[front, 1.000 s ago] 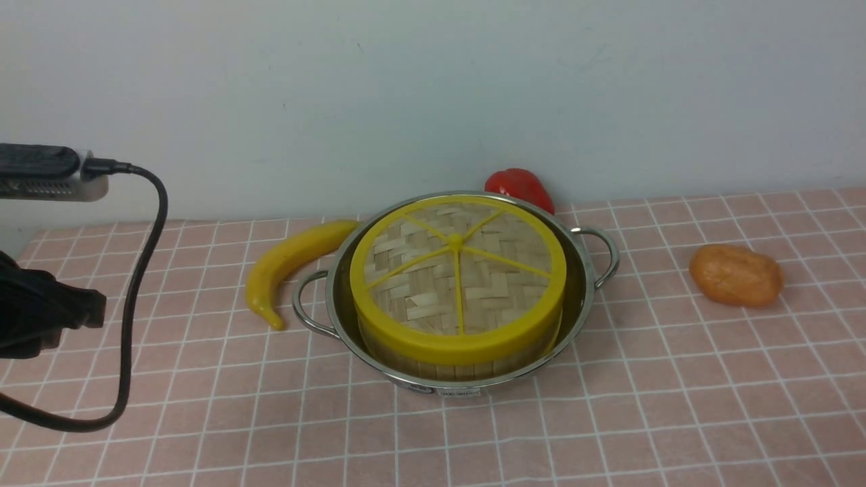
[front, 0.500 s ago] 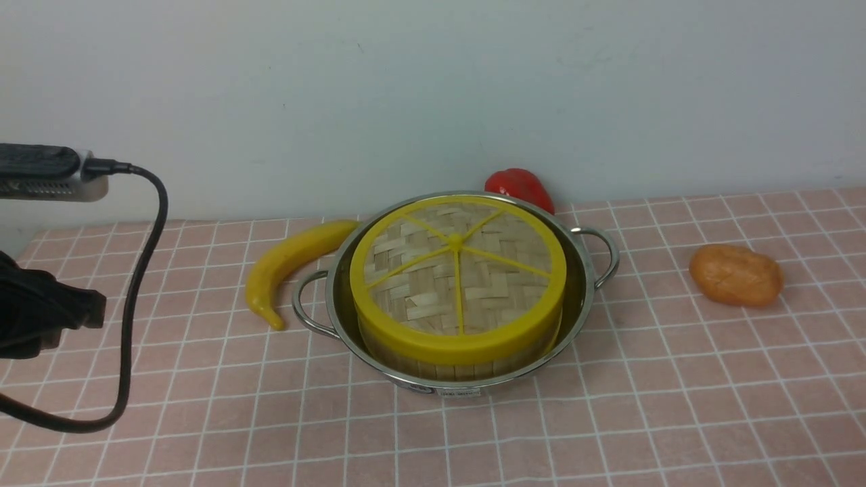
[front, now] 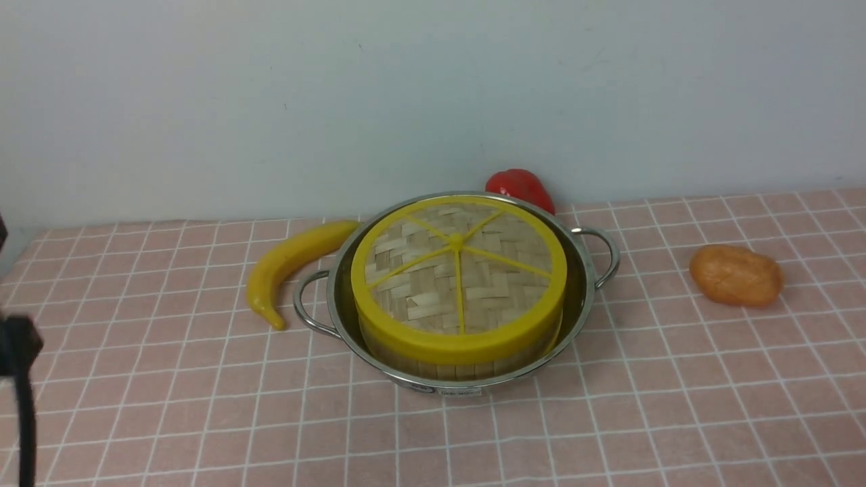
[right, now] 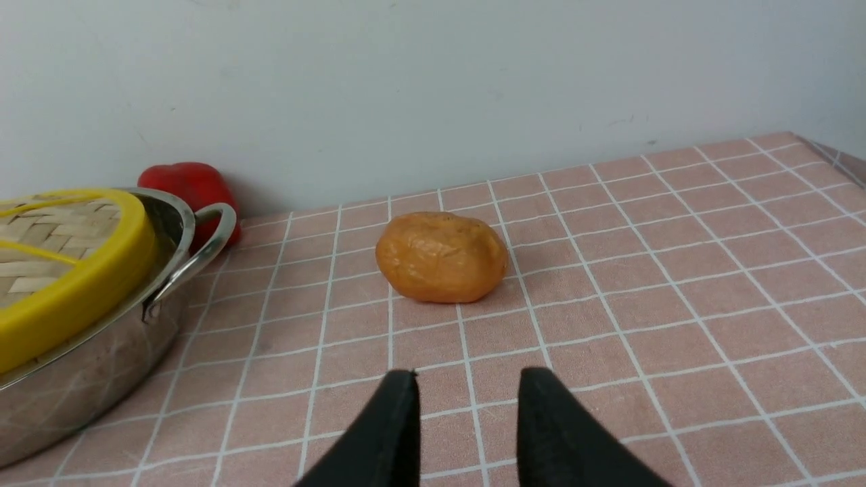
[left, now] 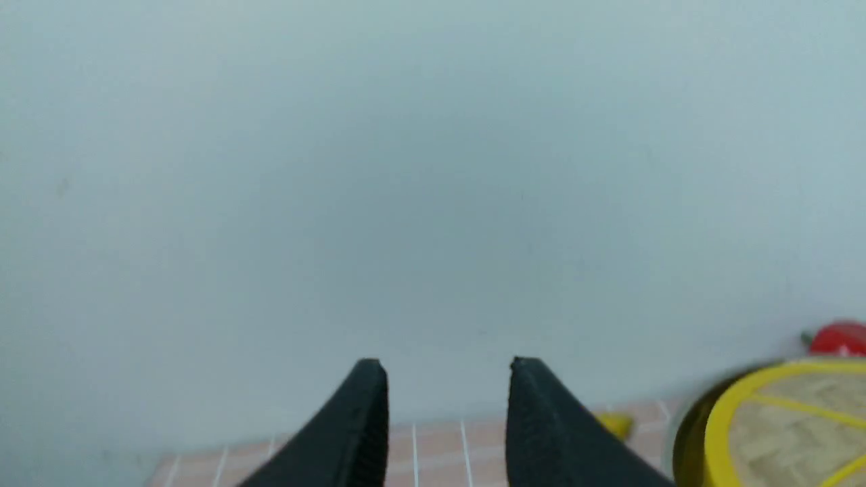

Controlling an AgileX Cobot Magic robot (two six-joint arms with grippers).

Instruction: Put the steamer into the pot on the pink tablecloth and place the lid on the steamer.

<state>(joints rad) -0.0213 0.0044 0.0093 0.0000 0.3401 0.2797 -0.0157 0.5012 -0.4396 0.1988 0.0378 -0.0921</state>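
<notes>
The steamer (front: 460, 362) is seated inside the pot (front: 582, 284), with only its slatted bamboo wall showing below the lid (front: 458, 277), which is laid flat and level on top of it. The pot is used here as the landmark. It rests on the pink tablecloth (front: 676, 419).

Nearest the robot, neither arm is touching anything. In the left wrist view, the left gripper (left: 446, 379) is seen held off to the pot's left side and raised, jaws parted with bare space between them, nothing held. In the right wrist view, the right gripper (right: 467, 385) is seen low over the cloth on the pot's right side, jaws likewise apart and empty. The two are held at different heights, one on each side of the pot.

Beside the pot, a yellow banana (front: 291, 267) lies just off its left handle, and an orange potato-like toy (front: 735, 274) lies well apart on its right. Beyond the pot, against the wall, a red pepper (front: 519, 186) is partly hidden by the rim.

The task is judged complete, so no further reach toward the pot seems called for.
</notes>
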